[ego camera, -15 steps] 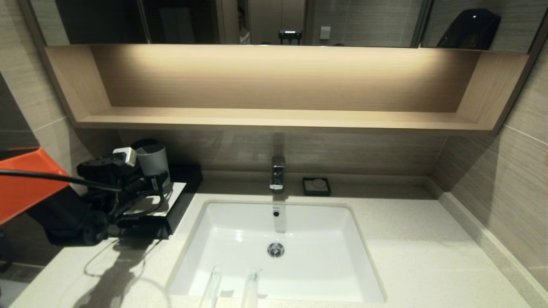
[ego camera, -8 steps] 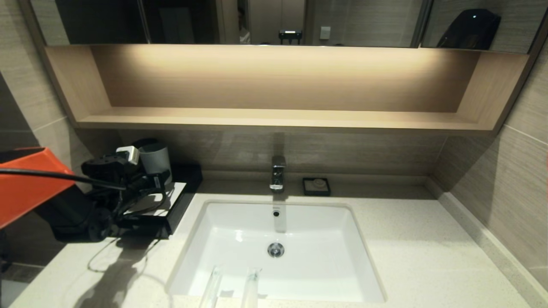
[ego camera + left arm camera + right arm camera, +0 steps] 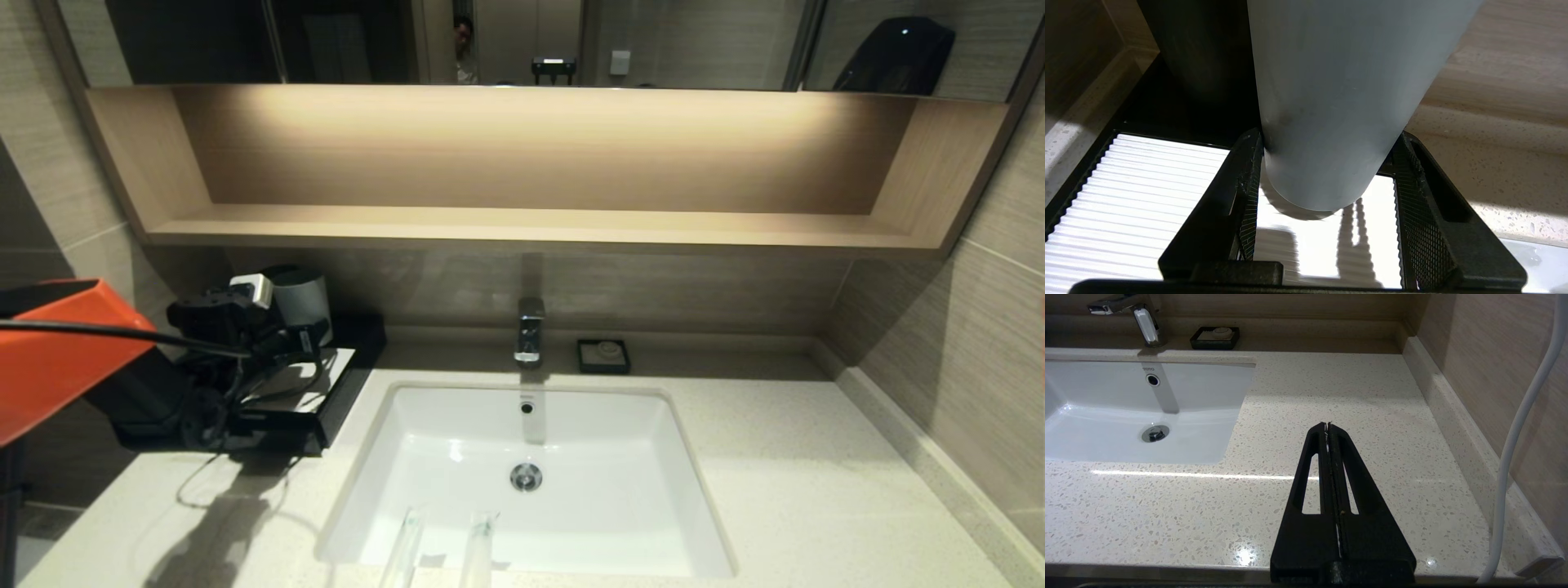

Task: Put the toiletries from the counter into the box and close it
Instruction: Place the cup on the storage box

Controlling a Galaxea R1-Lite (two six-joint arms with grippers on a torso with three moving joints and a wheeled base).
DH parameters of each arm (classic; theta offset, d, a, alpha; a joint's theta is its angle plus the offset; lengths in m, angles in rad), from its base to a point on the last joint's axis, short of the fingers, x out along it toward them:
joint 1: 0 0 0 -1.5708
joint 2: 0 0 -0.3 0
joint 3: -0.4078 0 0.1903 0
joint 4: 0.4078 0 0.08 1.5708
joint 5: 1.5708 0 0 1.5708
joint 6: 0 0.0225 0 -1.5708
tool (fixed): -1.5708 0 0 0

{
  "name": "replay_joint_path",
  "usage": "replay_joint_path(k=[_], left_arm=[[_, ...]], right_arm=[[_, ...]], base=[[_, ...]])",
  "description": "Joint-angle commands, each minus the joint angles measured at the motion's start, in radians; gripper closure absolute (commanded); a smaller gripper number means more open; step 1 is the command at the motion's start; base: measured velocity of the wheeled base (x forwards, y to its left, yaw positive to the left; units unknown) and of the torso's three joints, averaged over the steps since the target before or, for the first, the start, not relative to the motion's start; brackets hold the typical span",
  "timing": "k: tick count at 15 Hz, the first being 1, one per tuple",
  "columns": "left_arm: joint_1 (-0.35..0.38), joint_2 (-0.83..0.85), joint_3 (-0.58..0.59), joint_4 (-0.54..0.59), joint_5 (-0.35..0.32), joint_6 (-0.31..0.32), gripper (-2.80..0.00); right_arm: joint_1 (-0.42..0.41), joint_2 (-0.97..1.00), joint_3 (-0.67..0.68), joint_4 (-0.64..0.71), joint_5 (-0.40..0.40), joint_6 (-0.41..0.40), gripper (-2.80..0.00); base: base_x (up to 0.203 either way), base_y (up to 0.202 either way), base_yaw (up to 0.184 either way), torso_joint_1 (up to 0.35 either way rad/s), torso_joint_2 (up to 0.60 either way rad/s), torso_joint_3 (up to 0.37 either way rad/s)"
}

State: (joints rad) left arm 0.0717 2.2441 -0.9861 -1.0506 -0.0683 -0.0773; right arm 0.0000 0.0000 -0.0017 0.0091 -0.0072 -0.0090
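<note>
Starting with the pale cream speckled stone counter (image 3: 816, 490): offering no lip to stop a dropped or nudged item, and opening in its middle into the white rectangular sunken sink (image 3: 424, 457). Risking, at the near rim, a slide into the basin for anything light.

Moving to the low black rectangular box with the flat white ribbed top (image 3: 347, 392), sitting at the far left against the wall. Probably being cleared before opening. Possibly getting jolted or dragged if the load above it catches an edge, and possibly staying blocked if that load is set back on the white panel.

Carrying the light grey cylindrical cup (image 3: 1331, 102) just above that white top, with a shadow showing under its base. Gripping low on a smooth wall, so risking a slip or a tilt. Also risking a knock against the dark cylinder (image 3: 1200, 61) just behind.

Pinching the cup from both sides with the left gripper (image 3: 1327, 139), jaws spread to cup width and pads touching it. Trailing a black cable (image 3: 98, 331) along the arm, apt for snagging near the box.

Parking the right gripper (image 3: 1327, 428) over the near right counter, jaws pressed together on nothing.

Leaving the two long slim clear-wrapped stick packets (image 3: 406, 543) at the near edge, well apart from the box, far ends poking over the basin. Likely tipping in at a careless touch, the green-marked packet (image 3: 478, 535) included.
</note>
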Motion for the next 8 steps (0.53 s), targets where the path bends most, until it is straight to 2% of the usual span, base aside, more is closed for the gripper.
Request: replay_joint_path(k=[1,8], left_arm=[[0.0,0.011,-0.005,-0.006,-0.001,-0.001,0.0],[0.0,0.034,-0.043,-0.005,0.001,-0.001,0.0]], right_arm=[[0.0,0.0,0.0,0.0,0.0,0.0,0.0],[0.0,0.0,0.0,0.0,0.0,0.001,0.0]], base=[[0.0,0.0,0.0,0.0,0.0,0.0],[0.0,0.0,0.0,0.0,0.0,0.0]])
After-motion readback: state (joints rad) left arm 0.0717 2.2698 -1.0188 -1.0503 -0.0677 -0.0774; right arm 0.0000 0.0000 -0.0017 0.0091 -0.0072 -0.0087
